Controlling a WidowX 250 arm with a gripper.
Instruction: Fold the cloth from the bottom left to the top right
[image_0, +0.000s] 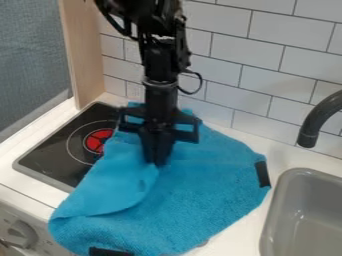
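Fold of the blue cloth looks partly made, the flap needs guiding to the top right

At the near edge of the view, one black strip (110, 251) is on the bottom border of the blue cloth (207, 205). Beside it, at the left, there is the knob (23, 231) on the front of the toy stove. The cloth lies spread and wrinkled on the counter (12, 150), its lower left part reaching to the front edge, and it covers a part of the black cooktop (57, 142).

A smoother flap (110, 187) lies over the left part of the cloth, with a curved edge in the middle. I judge that the step in hand is the fold itself, and that it is not complete, because much of the right side is not covered.

The gripper (158, 162) points down at the upper end of this flap. I cannot tell if its jaws are open, or closed, or pinching the fabric. If they hold it, the next move should be low and toward the top right, then a release. If not, the flap's edge needs a grip first. A drag too strong could pull the whole cloth.

Farther, a second black strip (262, 173) marks the right border, near the grey sink (268, 220). Behind are the dark faucet (319, 119) and the tiled wall (257, 65).
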